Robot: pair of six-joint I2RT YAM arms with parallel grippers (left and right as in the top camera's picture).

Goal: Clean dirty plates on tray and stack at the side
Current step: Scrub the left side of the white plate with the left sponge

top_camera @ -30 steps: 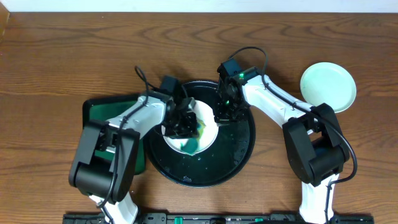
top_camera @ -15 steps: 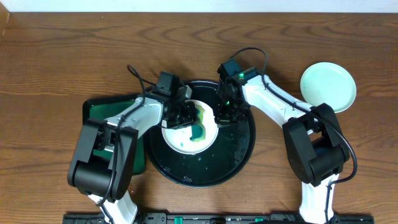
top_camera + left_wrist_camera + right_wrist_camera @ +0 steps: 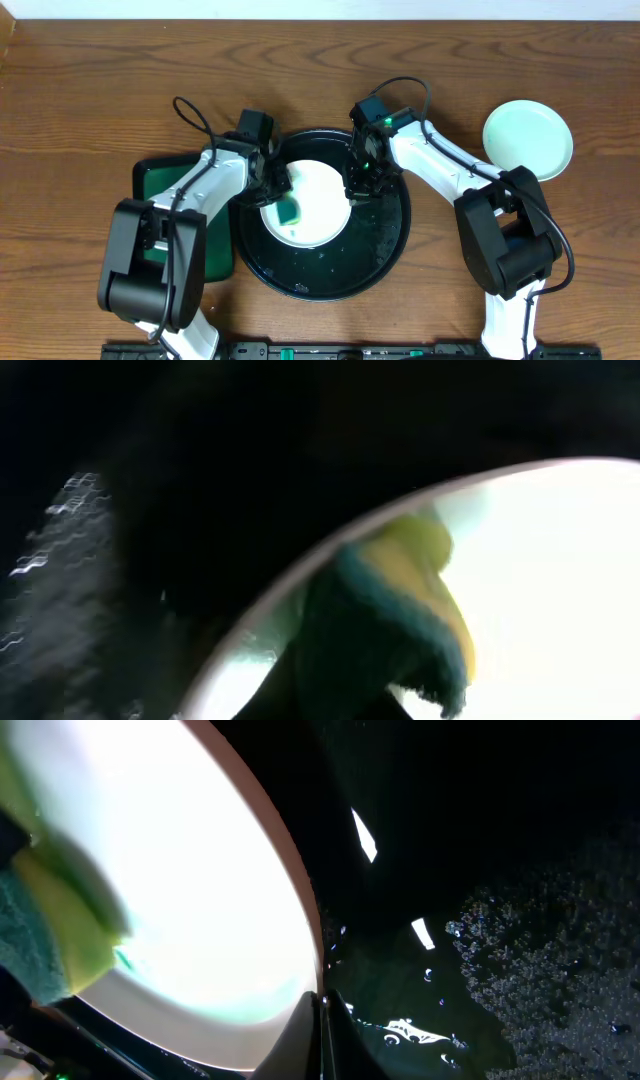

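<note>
One plate (image 3: 318, 195) lies in the tray (image 3: 385, 240), its left edge covered by the left gripper (image 3: 280, 195), which is clenched on a green-and-yellow sponge (image 3: 289, 211) resting on the plate. The left wrist view is blurred: no fingers can be made out, only sponge and white rim. The right gripper (image 3: 320, 1012) has its tips closed together at the plate's right rim; whether they nip it is unclear. A second plate (image 3: 528, 140) sits well apart on the table (image 3: 100, 90). A green tray (image 3: 160, 180) is mostly hidden under the left arm (image 3: 205, 185)
</note>
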